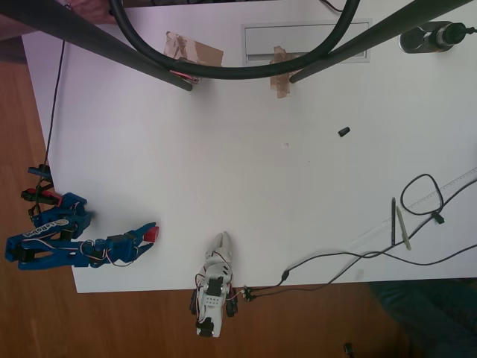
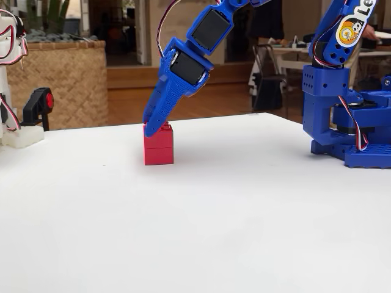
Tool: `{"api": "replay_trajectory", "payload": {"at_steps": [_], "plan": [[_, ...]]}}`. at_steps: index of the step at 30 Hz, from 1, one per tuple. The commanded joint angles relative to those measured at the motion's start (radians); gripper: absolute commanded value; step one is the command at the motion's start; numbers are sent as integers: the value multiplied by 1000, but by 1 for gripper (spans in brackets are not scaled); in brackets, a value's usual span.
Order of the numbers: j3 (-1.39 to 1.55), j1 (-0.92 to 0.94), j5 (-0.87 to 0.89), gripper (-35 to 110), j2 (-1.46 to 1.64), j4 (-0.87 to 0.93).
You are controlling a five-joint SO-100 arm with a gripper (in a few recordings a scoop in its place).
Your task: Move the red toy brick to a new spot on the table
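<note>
The red toy brick [image 2: 159,148] rests on the white table [image 2: 201,220], standing like two small blocks stacked. In the overhead view the brick [image 1: 153,236] lies near the table's lower left corner. My blue gripper [image 2: 155,126] slants down from the upper right, and its tips are open around the brick's top. From above, the gripper [image 1: 150,233] points right with the red brick between its fingertips. The arm's blue base [image 2: 351,122] stands at the right of the fixed view.
A small black piece [image 1: 343,132] lies right of the table's middle. Brown tape patches [image 1: 195,51] and a dark stand's bars [image 1: 112,45] cross the top. Cables, a pen [image 1: 393,221] and a ruler lie at the right. The table's bottom edge [image 1: 149,291] is close to the brick.
</note>
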Motion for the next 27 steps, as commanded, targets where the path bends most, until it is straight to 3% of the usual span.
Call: {"api": "replay_trajectory", "payload": {"at_steps": [1, 9, 15, 27], "plan": [[-3, 8, -6, 33, -11, -49], [11, 31, -12, 30, -77, -100], [11, 35, 40, 9, -97, -127], [-167, -51, 123, 6, -112, 9]]}}
